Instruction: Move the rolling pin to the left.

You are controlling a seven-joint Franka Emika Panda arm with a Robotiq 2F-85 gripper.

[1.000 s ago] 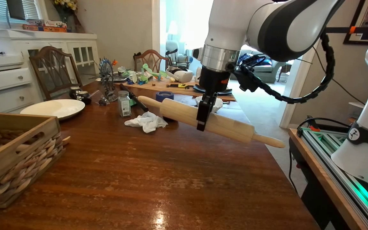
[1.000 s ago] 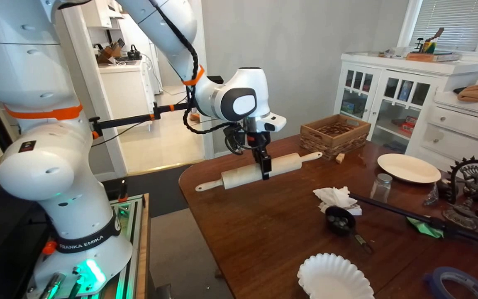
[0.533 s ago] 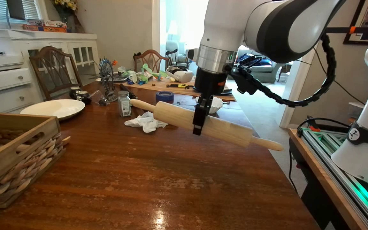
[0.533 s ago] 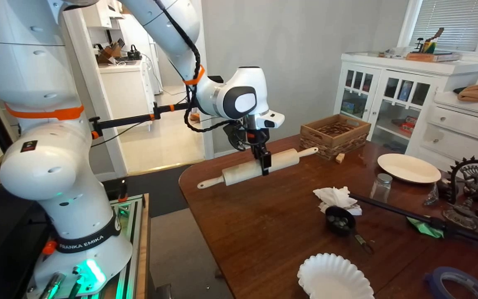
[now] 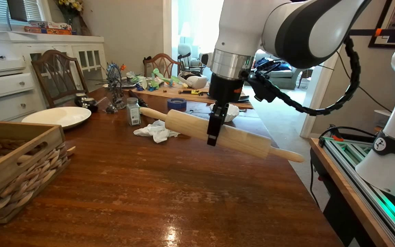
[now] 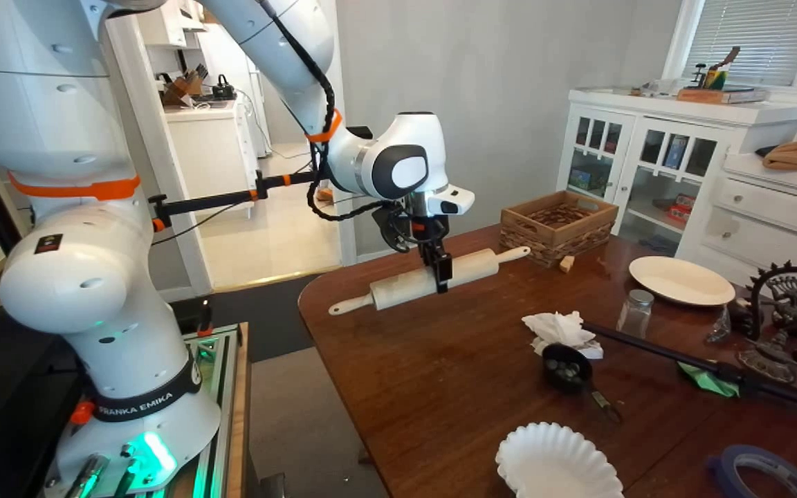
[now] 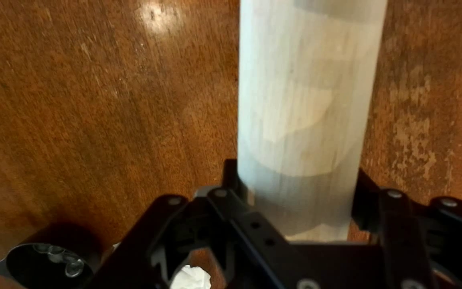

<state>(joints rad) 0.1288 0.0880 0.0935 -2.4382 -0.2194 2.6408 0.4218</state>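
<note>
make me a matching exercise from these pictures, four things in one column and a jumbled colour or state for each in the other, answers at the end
Things
1. rolling pin
2. tape
3. tissue
4. basket

Descriptions
A. white and crumpled
B. has woven sides
C. gripped by the tool
D. a blue ring

Right pairs: 1-C, 2-D, 3-A, 4-B
</note>
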